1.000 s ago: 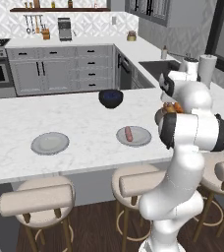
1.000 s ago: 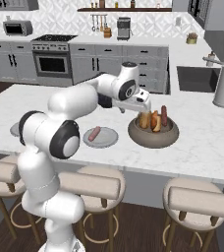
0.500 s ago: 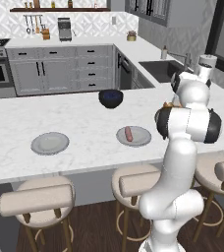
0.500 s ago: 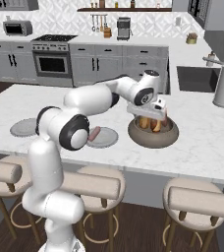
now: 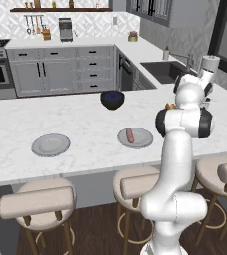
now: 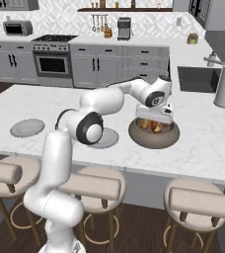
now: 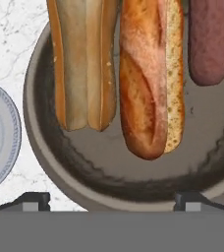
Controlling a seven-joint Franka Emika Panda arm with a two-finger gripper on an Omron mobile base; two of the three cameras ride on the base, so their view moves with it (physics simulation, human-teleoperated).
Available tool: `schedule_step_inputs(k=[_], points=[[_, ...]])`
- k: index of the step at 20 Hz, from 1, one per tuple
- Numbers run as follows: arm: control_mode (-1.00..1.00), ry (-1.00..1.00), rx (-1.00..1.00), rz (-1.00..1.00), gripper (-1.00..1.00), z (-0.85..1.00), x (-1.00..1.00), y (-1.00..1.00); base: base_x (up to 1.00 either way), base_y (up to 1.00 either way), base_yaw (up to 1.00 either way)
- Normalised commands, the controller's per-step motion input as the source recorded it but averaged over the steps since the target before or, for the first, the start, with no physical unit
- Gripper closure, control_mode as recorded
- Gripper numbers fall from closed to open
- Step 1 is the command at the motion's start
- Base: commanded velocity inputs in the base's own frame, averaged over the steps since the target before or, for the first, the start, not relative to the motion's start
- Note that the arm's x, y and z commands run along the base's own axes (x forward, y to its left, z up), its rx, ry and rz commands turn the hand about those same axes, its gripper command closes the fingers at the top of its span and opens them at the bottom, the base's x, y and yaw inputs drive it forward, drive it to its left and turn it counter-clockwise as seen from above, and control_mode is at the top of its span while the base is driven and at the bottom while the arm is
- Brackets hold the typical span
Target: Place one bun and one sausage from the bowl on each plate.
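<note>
The fingers [image 7: 112, 199] stand wide apart, empty, above the bowl [image 7: 50, 167]. Two buns lie inside — the browner bun [image 7: 151, 83] toward twelve o'clock. It looks light and soft, so grip gently across its middle.

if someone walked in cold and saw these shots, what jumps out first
The white arm stretched over the grey-brown bowl on the marble island, its open gripper hanging just above the food. In the hand view two golden buns and a reddish sausage lie side by side in that bowl. Further along the counter, one light-grey plate already carries a sausage, while the other plate is bare.
</note>
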Motion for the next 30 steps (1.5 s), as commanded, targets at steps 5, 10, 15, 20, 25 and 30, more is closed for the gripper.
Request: schedule_step_inputs(k=[5, 10, 15, 20, 25, 30], points=[[-1.0, 0.07, 0.04, 0.13, -1.0, -0.27, 0.22, -0.04, 0.0, 0.0, 0.0], [-1.0, -0.04, 0.01, 0.03, -1.0, -0.38, 0.36, 0.06, 0.0, 0.0, 0.0], [-1.0, -0.18, 0.0, -0.01, -1.0, -0.35, 0.11, 0.01, 0.0, 0.0, 0.0], [-1.0, -0.13, 0.0, -0.04, 1.0, -0.14, 0.03, 0.09, 0.0, 0.0, 0.0], [-1.0, -0.11, 0.0, -0.06, 1.0, 0.0, 0.0, 0.21, 0.0, 0.0, 0.0], [-1.0, -0.06, 0.0, -0.07, 1.0, 0.0, -0.22, 0.2, 0.0, 0.0, 0.0]])
